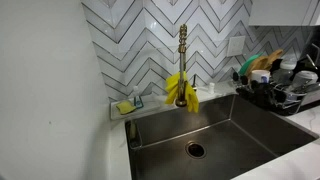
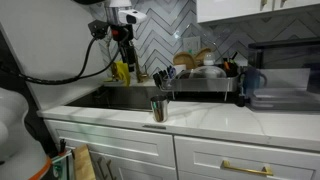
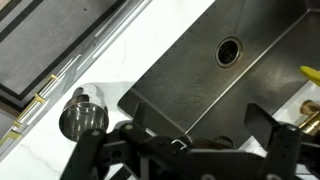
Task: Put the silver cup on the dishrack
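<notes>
The silver cup stands upright on the white counter in front of the steel sink. In the wrist view the silver cup sits at the lower left, beside the sink's corner. The steel dishrack stands beside the sink, loaded with dishes; it also shows in an exterior view behind the cup. My gripper hangs high over the sink, well apart from the cup. In the wrist view the gripper is open and empty, its fingers over the sink basin.
A brass faucet with yellow gloves draped on it rises at the sink's back edge. A small clear sponge tray sits at the back corner. The drain lies mid-basin. A dark appliance stands beyond the rack.
</notes>
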